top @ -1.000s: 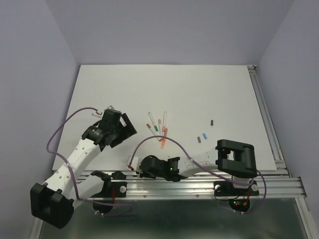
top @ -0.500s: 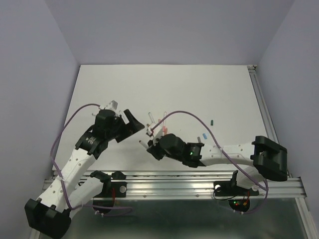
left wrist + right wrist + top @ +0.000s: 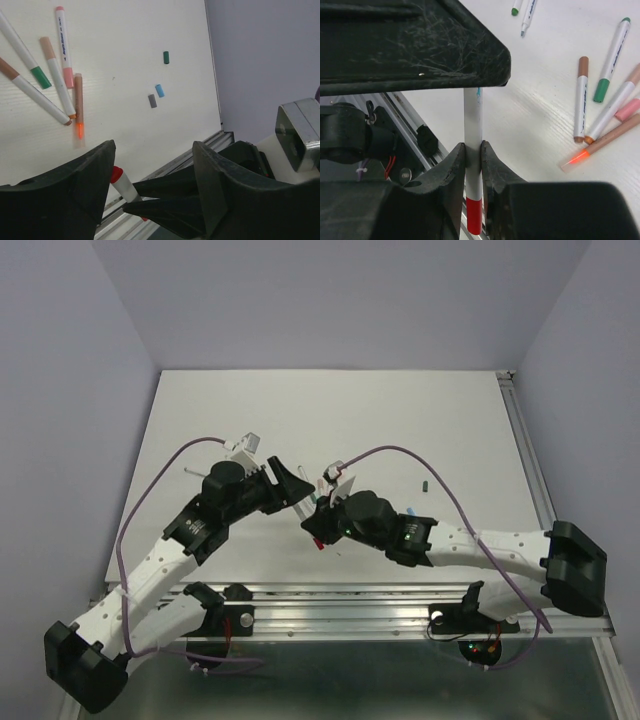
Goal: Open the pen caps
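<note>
My right gripper is shut on the white barrel of a red pen, held in the air over the table's near middle. A red cap-like section sticks out below its jaws. My left gripper is open, with its fingers on either side of the pen's other end. That short red tip lies close to the left finger. Loose caps lie on the table: green, blue and grey.
Several pens lie in a cluster on the white table: a green-capped one, a pink-capped one and a clear-capped orange one. The aluminium rail runs along the near edge.
My right gripper has come up from the near rail to the table's middle, carrying the red pen. My left gripper has swung right and now brackets the pen's end.
</note>
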You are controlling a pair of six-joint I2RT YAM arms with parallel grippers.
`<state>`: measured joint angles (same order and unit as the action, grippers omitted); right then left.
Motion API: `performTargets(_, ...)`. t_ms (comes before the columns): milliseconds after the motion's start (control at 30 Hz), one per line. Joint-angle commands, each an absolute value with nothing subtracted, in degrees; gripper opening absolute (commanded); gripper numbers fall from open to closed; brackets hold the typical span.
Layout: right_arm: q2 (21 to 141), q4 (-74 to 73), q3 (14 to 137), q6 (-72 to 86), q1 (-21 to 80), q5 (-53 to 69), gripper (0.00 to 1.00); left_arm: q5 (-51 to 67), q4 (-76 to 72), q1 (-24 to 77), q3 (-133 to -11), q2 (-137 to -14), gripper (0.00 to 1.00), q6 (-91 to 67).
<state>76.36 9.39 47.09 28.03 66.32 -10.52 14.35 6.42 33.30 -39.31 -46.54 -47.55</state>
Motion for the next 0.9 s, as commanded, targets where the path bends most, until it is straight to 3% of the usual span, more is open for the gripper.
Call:
performTargets(0, 73.2, 10.5, 50.3, 32.4, 65.7, -13.5, 0.01, 13.1, 1.2, 33.8, -38.2, -46.9, 0.71, -48.9)
performTargets(400, 70.6, 11.7, 49.3, 34.2, 65.5, -18.1, 0.01, 15.6, -1.9, 34.2, -35.9, -47.5, 0.71, -50.0)
performTargets(500, 71.1, 12.4, 49.5, 33.6, 65.5, -18.5, 0.01, 17.0, -3.9, 34.5, -35.1, -47.8, 0.56, -51.1)
performTargets(533, 71.3, 12.6, 49.6, 33.5, 65.5, -18.6, 0.01, 17.1, -4.1, 34.5, -34.9, -47.8, 0.44, -51.2)
performTargets(767, 71.8, 13.6, 50.2, 32.7, 65.0, -20.0, 0.01, 18.5, -5.1, 35.0, -34.4, -49.0, 0.15, -51.3)
performTargets(833, 72.2, 12.8, 51.2, 32.5, 64.9, -19.8, 0.03, 18.4, -5.0, 35.1, -34.4, -49.7, 0.00, -51.4)
performTargets(867, 72.3, 10.8, 51.7, 32.4, 65.0, -19.7, 0.04, 18.4, -5.0, 35.1, -34.5, -49.8, 0.00, -51.2)
